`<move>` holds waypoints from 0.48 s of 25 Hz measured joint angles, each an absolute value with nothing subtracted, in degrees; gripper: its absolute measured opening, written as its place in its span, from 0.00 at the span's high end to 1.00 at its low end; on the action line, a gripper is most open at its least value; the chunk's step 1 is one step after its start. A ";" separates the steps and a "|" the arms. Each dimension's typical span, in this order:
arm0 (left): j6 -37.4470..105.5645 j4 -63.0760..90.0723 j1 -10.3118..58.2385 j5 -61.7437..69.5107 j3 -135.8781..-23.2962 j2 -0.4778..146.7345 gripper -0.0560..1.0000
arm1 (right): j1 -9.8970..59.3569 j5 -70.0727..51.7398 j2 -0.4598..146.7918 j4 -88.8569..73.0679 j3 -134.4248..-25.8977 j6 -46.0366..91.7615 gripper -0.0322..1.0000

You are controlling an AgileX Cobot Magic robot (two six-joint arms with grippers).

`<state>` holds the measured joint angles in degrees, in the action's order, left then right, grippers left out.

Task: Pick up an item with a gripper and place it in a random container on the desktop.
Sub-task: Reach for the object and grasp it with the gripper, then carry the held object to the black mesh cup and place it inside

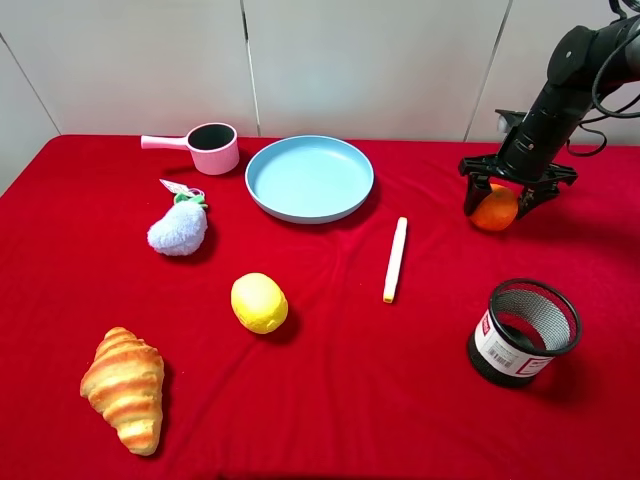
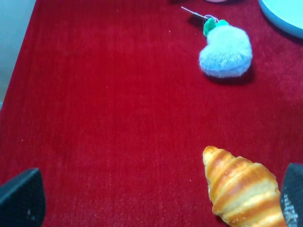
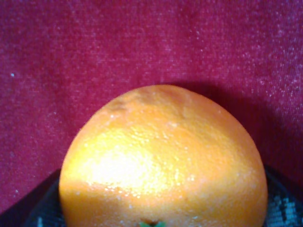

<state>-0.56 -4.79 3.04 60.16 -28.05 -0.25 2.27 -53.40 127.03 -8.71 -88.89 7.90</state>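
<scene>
The mandarin point(image 1: 495, 209) sits at the right back of the red desktop point(image 1: 350, 380), between the two dark fingers of my right gripper point(image 1: 498, 203), which reaches down from the black arm and is closed on its sides. In the right wrist view the mandarin point(image 3: 163, 161) fills the lower middle of the frame, with a finger pad point(image 3: 40, 208) at each lower corner. I cannot tell whether it is lifted off the cloth. The black wire-mesh cup point(image 1: 523, 331) with a white label stands upright nearer the front, apart from the gripper. My left gripper point(image 2: 156, 201) is open and empty above the cloth near the croissant.
A light-blue plate point(image 1: 310, 178) and a pink saucepan point(image 1: 205, 146) stand at the back. A white stick point(image 1: 396, 258) lies mid-table. A yellow lemon-like ball point(image 1: 259, 302), a fluffy blue toy point(image 1: 179, 228) and a croissant point(image 1: 125, 389) lie on the left.
</scene>
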 joint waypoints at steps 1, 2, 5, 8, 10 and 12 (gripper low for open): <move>-0.56 -4.79 3.04 60.16 -28.05 -0.25 0.01 | 2.27 -53.44 127.03 -8.71 -88.89 7.84 0.44; -0.56 -4.79 3.04 60.16 -28.05 -0.25 0.01 | 2.27 -53.46 127.03 -8.71 -88.89 7.66 0.44; -0.56 -4.79 3.04 60.16 -28.05 -0.25 0.01 | 2.27 -54.40 127.03 -8.71 -88.89 7.35 0.44; -0.56 -4.79 3.04 60.16 -28.05 -0.25 0.01 | 2.27 -54.79 127.03 -8.71 -88.94 7.21 0.44; -0.56 -4.79 3.04 60.16 -28.05 -0.25 0.01 | 2.27 -55.20 127.03 -8.71 -88.94 7.11 0.44; -0.56 -4.79 3.04 60.16 -28.05 -0.25 0.01 | 2.27 -55.86 126.91 -8.71 -88.94 7.04 0.44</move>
